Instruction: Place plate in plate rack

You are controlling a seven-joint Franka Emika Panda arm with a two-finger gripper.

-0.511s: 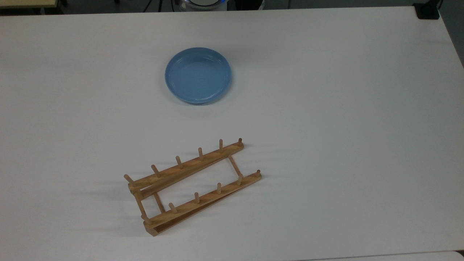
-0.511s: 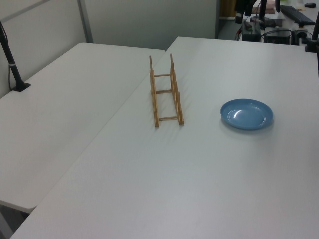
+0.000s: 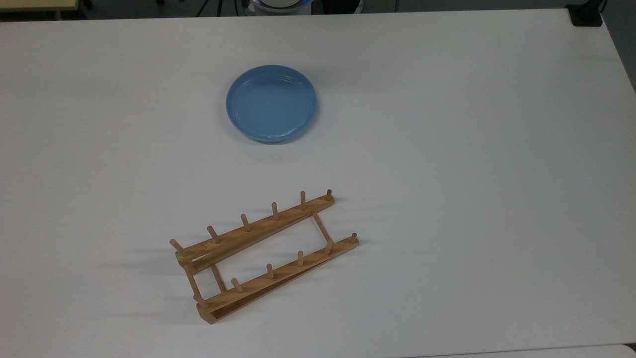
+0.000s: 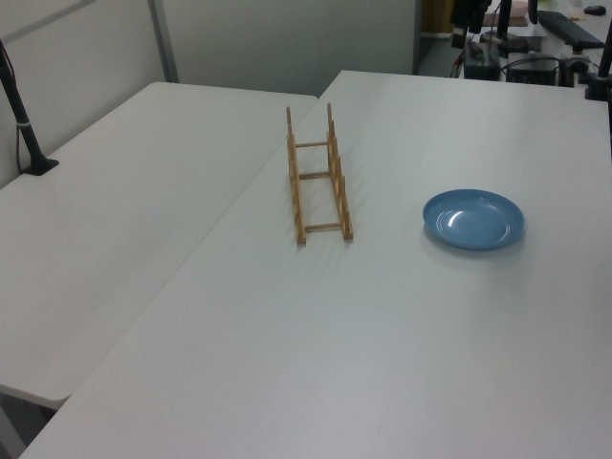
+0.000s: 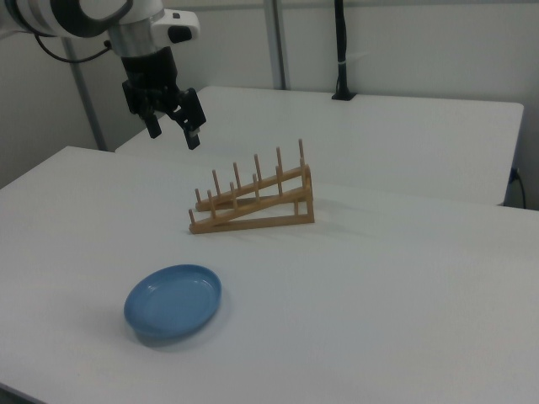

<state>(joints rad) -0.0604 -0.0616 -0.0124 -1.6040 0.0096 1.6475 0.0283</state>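
Top view and left view match their frames from half a second ago: the plate (image 3: 272,103) and the rack (image 3: 263,256) lie exactly where they lay, and nothing on the table (image 3: 472,149) has shifted.

The gripper (image 5: 172,127) appears in the right view, hanging high in the air at the upper left, above and to the right view's left of the rack (image 5: 253,199). Its two dark fingers (image 5: 193,130) point downward and stand apart, with a clear gap between them, so the hand is released. It holds nothing and touches nothing.

The plate (image 5: 173,302) sits flat on the white table, right side up, well apart from the rack. In the top view it lies above the rack, roughly over the rack's middle; in the left view the plate (image 4: 474,219) is to the left view's right of the rack (image 4: 318,176); in the right view it is below the rack and nearer the camera. The rack stands on the table with its pegs upright and its slots bare, one end raised higher than the other as the right view shows. The gripper is well apart from the plate, higher than the rack's peg tips.
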